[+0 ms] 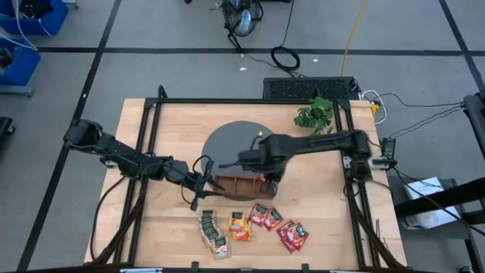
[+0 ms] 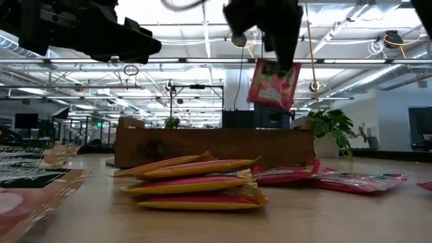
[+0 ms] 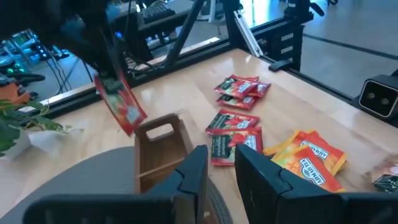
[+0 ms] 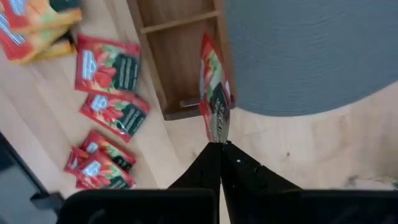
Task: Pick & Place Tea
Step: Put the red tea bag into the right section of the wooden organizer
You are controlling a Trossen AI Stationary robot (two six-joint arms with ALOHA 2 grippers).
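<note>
My right gripper point(image 4: 221, 146) hangs over the right end of the brown wooden tray point(image 1: 236, 183), shut on a red tea sachet point(image 2: 273, 84). The tray stands on the near edge of a grey round mat point(image 1: 235, 144). On the table in front of the tray lie the other tea sachets: green point(image 1: 213, 231), orange point(image 1: 239, 225) and red point(image 1: 292, 235). My left gripper point(image 3: 221, 158) is beside the tray's left end, open and holding nothing. My right gripper pinches the red sachet by one short edge point(image 4: 216, 132) between its two shut fingers. The fingers come from above and point down. The sachet hangs below them, slightly tilted and lifted clear, above the tray's right end point(image 4: 186, 106).
A small potted plant point(image 1: 314, 114) stands at the back right of the table. Black frame rails point(image 1: 151, 129) run along the table's left and right sides. A stack of orange and red sachets point(image 2: 196, 182) lies close to the low camera.
</note>
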